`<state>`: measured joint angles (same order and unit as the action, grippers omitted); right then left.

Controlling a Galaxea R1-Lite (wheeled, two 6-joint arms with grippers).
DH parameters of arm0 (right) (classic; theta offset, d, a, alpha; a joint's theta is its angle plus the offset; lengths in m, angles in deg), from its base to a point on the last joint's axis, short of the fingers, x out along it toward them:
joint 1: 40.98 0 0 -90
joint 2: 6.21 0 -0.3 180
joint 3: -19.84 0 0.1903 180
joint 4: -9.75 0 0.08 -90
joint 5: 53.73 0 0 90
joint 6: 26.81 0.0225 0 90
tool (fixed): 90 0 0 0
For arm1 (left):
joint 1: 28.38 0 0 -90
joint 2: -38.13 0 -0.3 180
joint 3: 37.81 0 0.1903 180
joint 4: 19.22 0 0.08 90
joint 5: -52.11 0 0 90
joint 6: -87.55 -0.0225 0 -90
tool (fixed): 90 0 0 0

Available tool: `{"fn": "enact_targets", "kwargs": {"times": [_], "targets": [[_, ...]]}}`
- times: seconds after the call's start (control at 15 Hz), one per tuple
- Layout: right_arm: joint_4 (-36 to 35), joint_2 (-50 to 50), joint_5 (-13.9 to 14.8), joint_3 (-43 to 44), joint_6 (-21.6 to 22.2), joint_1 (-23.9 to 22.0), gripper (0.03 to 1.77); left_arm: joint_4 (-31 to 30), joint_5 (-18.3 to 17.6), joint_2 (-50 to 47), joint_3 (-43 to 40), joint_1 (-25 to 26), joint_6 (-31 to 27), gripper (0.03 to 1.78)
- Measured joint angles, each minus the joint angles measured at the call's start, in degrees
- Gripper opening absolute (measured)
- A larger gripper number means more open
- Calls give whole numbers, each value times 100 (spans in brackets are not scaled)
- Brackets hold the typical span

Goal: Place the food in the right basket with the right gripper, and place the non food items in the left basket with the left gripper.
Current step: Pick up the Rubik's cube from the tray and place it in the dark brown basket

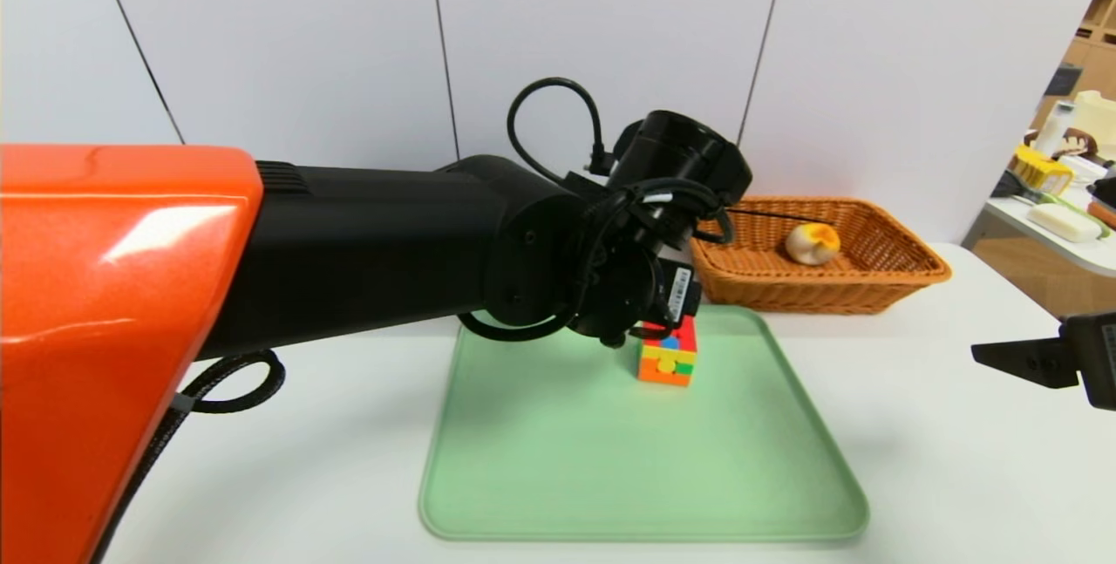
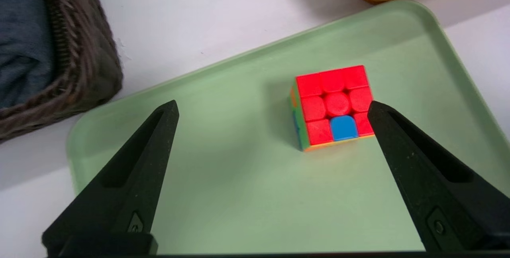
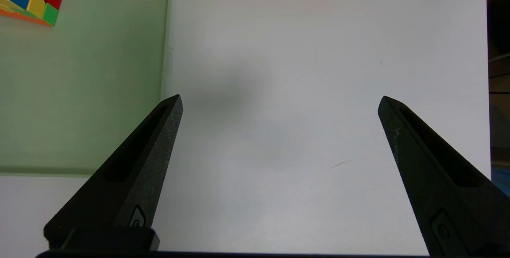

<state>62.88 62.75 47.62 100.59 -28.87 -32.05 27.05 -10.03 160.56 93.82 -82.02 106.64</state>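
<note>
On the green tray (image 1: pixel 610 459), far half, sits the puzzle cube (image 1: pixel 668 353), red face up with one blue tile. Left gripper (image 2: pixel 273 108) hovers above the tray, fingers spread wide; the cube is beside one fingertip (image 2: pixel 376 110), off-centre in the gap, with no contact visible. From the head view the left arm (image 1: pixel 349 250) crosses the frame and its wrist covers the cube's upper part and the tray's far edge. Dark wicker basket (image 2: pixel 51 50) stands off the tray's corner, blue cloth (image 2: pixel 20 42) inside. Tan wicker basket (image 1: pixel 819 259) is behind the tray to the right and holds a round white-and-yellow food item (image 1: pixel 813 243). Right gripper (image 3: pixel 279 102) is parked over bare white table (image 3: pixel 318 70) right of the tray, jaws wide apart, holding nothing. Side table with clutter (image 1: pixel 1064 198) at far right.
</note>
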Motion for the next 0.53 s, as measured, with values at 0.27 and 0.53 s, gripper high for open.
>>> {"fn": "enact_targets", "kwargs": {"times": [0.27, 0.53], "targets": [[0, -4, 9, -80, 0, -33, 170, 101, -7, 329, 373, -251, 135, 169], [-28, -4, 6, -215, 2, -50, 170, 118, 0, 574, 419, -322, 161, 169]]}}
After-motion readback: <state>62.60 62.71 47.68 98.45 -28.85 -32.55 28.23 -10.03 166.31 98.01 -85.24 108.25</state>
